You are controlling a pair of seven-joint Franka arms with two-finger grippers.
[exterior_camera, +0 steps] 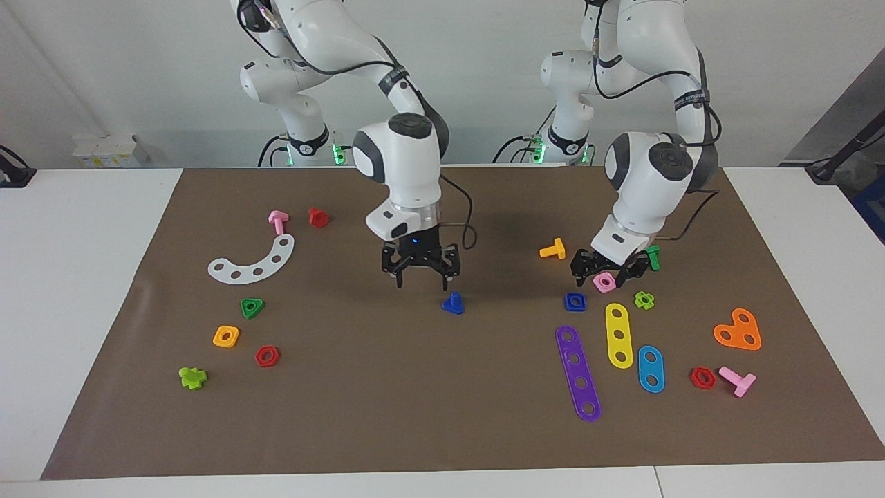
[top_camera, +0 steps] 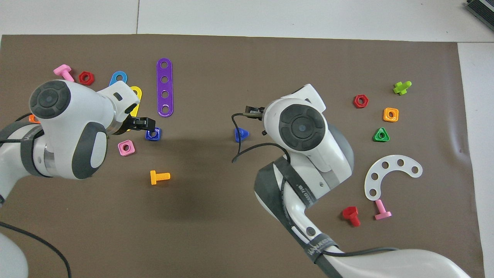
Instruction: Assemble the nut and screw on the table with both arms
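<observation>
The dark-blue screw (exterior_camera: 453,303) stands on its head on the brown mat (exterior_camera: 415,401) in the middle of the table; it also shows in the overhead view (top_camera: 241,134). My right gripper (exterior_camera: 421,278) is open and empty, raised well above the mat beside the screw. The dark-blue nut (exterior_camera: 574,301) lies toward the left arm's end, also in the overhead view (top_camera: 153,133). My left gripper (exterior_camera: 599,277) is open and low over the mat, right by the blue nut and the pink nut (exterior_camera: 605,281); one of its fingers (top_camera: 144,123) shows in the overhead view.
An orange bolt (exterior_camera: 553,249) and a green bolt (exterior_camera: 653,256) lie nearer to the robots than the nuts. Purple (exterior_camera: 578,373), yellow (exterior_camera: 618,335) and blue (exterior_camera: 650,369) strips lie farther out. A white curved piece (exterior_camera: 252,263) and several small parts lie toward the right arm's end.
</observation>
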